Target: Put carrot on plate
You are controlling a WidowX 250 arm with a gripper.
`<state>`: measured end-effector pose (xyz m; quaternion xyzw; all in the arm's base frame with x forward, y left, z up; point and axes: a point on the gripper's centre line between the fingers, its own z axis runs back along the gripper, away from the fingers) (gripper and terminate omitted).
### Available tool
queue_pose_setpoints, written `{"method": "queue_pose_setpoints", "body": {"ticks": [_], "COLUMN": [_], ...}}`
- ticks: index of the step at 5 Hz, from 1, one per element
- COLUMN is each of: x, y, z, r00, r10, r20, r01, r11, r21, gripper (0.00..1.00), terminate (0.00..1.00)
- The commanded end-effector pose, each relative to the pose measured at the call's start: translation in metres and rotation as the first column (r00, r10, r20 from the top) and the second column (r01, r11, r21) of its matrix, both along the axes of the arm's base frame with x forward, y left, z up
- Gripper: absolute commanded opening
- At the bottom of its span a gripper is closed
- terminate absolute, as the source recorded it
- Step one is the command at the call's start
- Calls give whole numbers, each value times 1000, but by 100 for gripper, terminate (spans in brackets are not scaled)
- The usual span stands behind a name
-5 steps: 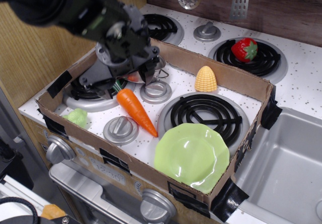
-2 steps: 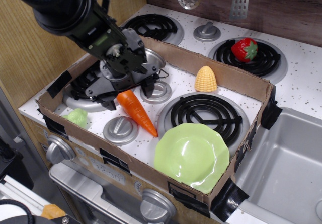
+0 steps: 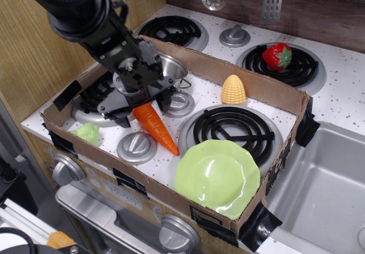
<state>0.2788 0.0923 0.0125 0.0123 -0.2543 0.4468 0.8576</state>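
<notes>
The orange carrot (image 3: 156, 128) lies on the toy stove top between two burners, its tip pointing to the front right and its green stem end hidden under my gripper. My gripper (image 3: 141, 107) is low over the carrot's thick end, jaws open, one finger (image 3: 118, 115) on the left and one on the right of it. I cannot tell whether the fingers touch the carrot. The light green scalloped plate (image 3: 218, 177) lies empty at the front right, just beyond the carrot's tip.
A cardboard wall (image 3: 258, 87) rings the stove top. A steel pot (image 3: 173, 68) stands behind my gripper. A yellow corn piece (image 3: 232, 89), a pale green lump (image 3: 88, 133) and stove knobs (image 3: 136, 146) lie inside. A strawberry (image 3: 277, 56) is on the far burner. A sink (image 3: 325, 191) is at the right.
My gripper has come down and slightly forward from above the pot, so its open fingers now straddle the carrot's thick end. The carrot and plate have not moved.
</notes>
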Motion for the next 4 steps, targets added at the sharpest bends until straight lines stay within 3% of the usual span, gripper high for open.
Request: {"method": "queue_pose_setpoints", "body": {"ticks": [1, 2, 4], "x": [-2, -10, -21], "y": [-6, -5, -4], "z": [7, 24, 85], "r00": [999, 999, 993], "r10": [23, 38, 102], "r20": [29, 1, -55], "r01": [-23, -38, -95], "r11": [1000, 999, 988], "r21": [-1, 27, 119], "gripper": [0, 0, 0], "terminate": [0, 0, 0]}}
